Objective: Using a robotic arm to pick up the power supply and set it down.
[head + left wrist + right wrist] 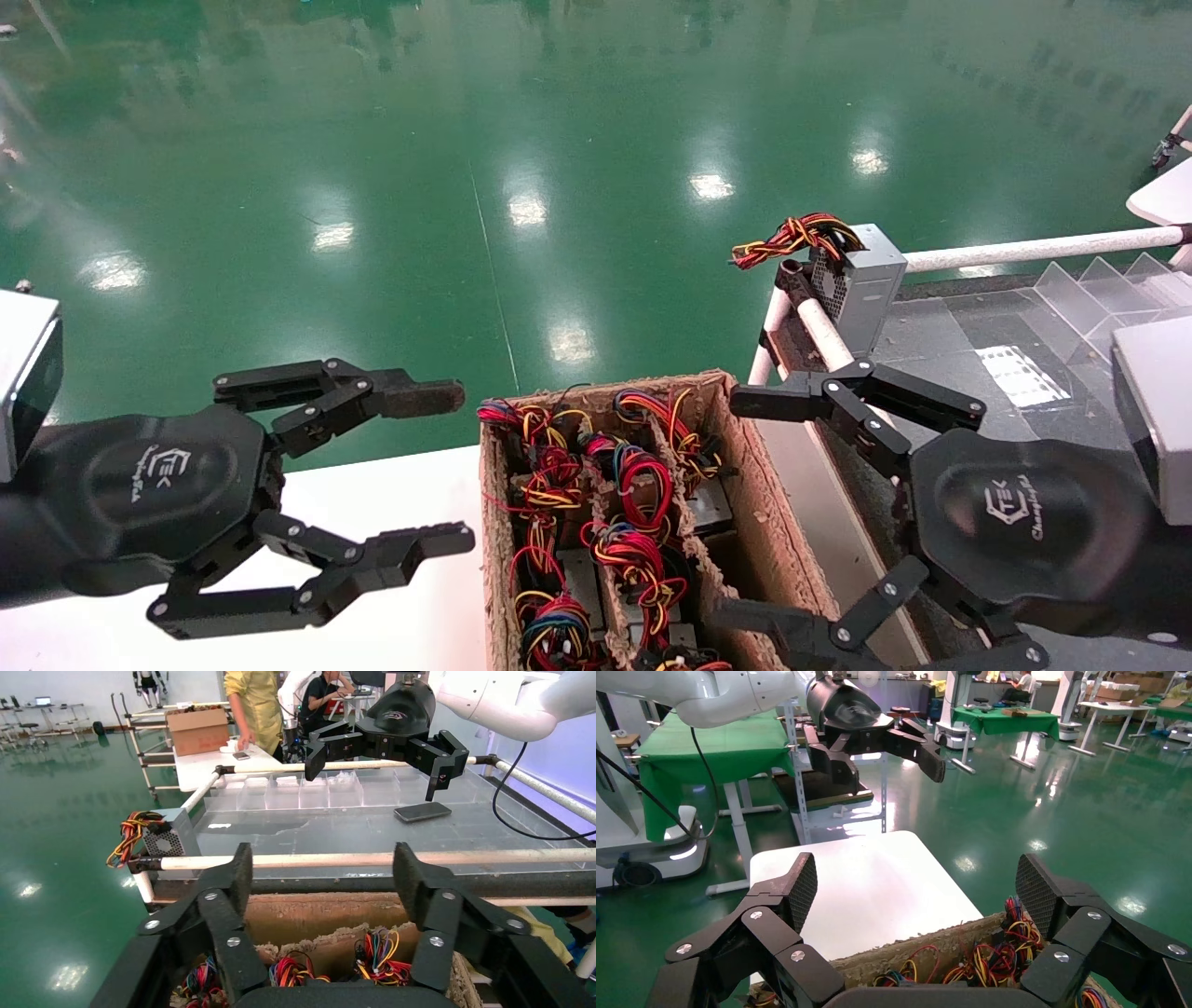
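Note:
Several power supplies stand in an open brown cardboard box. Their grey bodies are mostly hidden under looped red, yellow and orange wires. I cannot tell which one the task means. Another grey power supply stands on the bench corner, its wires jutting left. My left gripper hovers open just left of the box, holding nothing. My right gripper hovers open at the box's right wall, also holding nothing. The left wrist view shows my left gripper above the wires. The right wrist view shows my right gripper above the box rim.
A white table lies left of the box. The dark bench on the right has a white pipe rail and clear plastic dividers. A flat black object lies on it. A person in yellow stands beyond.

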### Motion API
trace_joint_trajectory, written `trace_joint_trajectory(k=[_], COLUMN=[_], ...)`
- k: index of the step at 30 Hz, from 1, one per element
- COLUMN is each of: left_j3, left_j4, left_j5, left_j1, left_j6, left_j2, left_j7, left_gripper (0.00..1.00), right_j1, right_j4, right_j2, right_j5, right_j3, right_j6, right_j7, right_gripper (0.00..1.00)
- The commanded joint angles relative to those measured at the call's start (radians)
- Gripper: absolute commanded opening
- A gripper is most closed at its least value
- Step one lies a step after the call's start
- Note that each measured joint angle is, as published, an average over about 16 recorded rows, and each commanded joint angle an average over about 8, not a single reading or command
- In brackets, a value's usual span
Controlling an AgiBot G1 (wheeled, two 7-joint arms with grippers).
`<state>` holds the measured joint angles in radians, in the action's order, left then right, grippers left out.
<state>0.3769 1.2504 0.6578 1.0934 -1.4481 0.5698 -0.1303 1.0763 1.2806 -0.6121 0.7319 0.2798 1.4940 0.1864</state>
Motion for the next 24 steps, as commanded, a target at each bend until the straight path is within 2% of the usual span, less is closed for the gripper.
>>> trace_joint_trajectory(k=[1, 24], left_j3=[0.000, 0.000], left_j4=[0.000, 0.000], left_j5=[0.000, 0.000], left_j1=[0.000, 0.000], left_j6=[0.000, 0.000], left_j2=[0.000, 0.000], left_j7=[0.000, 0.000], left_gripper=[0.00, 0.00], right_j1=[0.000, 0.000], right_j4=[0.000, 0.000], right_j2=[0.000, 0.000], right_j5=[0.000, 0.000], right_j3=[0.000, 0.000], right_j6=[0.000, 0.000], right_j7=[0.000, 0.000], right_gripper=[1.00, 1.00])
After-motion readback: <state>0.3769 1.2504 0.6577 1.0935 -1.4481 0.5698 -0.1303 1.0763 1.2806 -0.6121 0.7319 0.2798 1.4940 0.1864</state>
